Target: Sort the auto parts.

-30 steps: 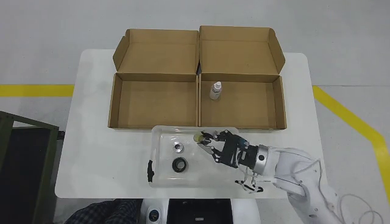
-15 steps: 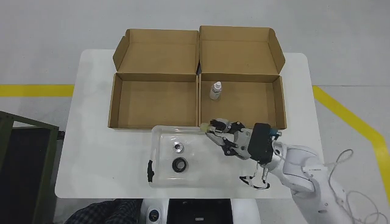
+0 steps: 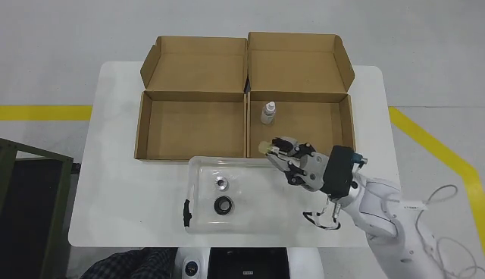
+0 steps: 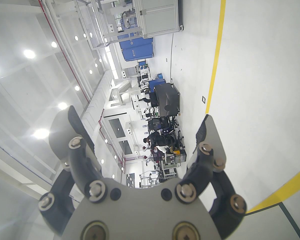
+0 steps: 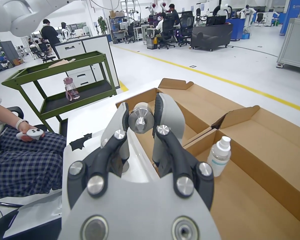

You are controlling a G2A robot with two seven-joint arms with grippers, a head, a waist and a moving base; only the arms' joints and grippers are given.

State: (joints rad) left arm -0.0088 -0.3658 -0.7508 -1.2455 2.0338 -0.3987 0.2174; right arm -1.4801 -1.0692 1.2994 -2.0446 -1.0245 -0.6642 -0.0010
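Observation:
My right gripper (image 3: pixel 273 148) is shut on a small silver cylindrical part (image 5: pixel 140 121), held above the front wall of the right cardboard box (image 3: pixel 311 131), near the divide between the two boxes. A white spray bottle (image 3: pixel 267 112) stands in that box, also seen as the bottle (image 5: pixel 219 156) just beyond the fingers. The left cardboard box (image 3: pixel 193 131) holds nothing visible. In the clear plastic tray (image 3: pixel 195 200) in front of the boxes lie a silver round part (image 3: pixel 221 182) and a black ring (image 3: pixel 223 205). My left gripper (image 4: pixel 138 116) is open, pointing out into the room, with nothing between its fingers.
Both boxes have their lids folded back toward the far table edge. A black clip (image 3: pixel 186 212) sits on the tray's left rim. The white table (image 3: pixel 117 165) has bare room to the left of the boxes and tray. A green cart (image 5: pixel 65 86) stands off the table.
My right gripper has risen out of the tray with the silver part and moved back and to the right, to the right box's front wall.

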